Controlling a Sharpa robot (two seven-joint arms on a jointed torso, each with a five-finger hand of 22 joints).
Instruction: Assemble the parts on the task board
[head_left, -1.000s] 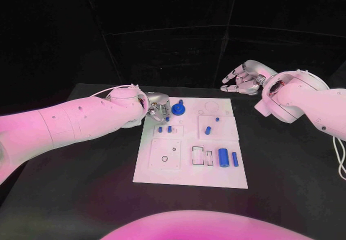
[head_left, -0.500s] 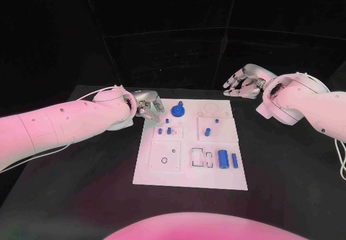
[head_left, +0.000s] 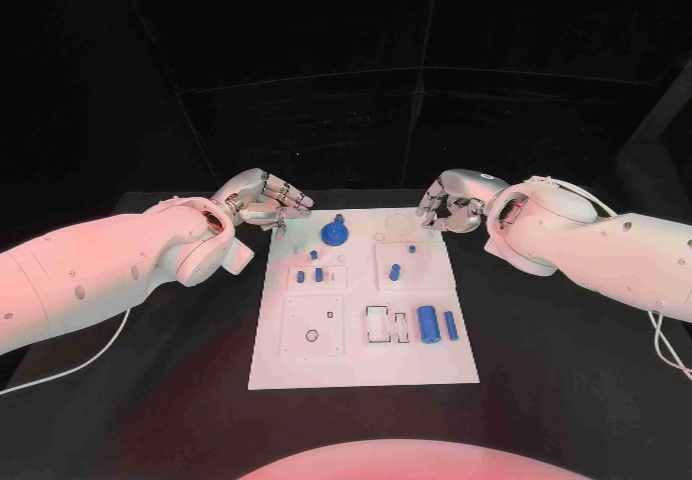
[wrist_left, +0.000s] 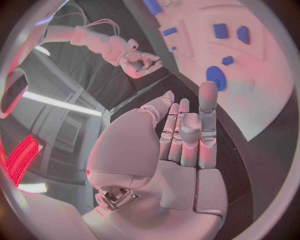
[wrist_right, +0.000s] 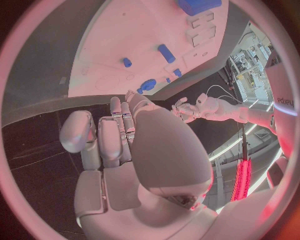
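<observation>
Two robot hands are hovering at the task board's (head_left: 361, 330) far corners.

Left robot hand (head_left: 264, 200) and right robot hand (head_left: 450, 208) are holding nothing, fingers loosely curled; blue parts (head_left: 335, 234) are lying between them.

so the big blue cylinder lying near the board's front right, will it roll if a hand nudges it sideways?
Probably. The blue cylinder lies on its side on the task board, so a sideways push would likely roll it. It looks smooth and rigid, so possibly slippery to pinch. The slimmer blue pin beside it might get knocked.
</observation>
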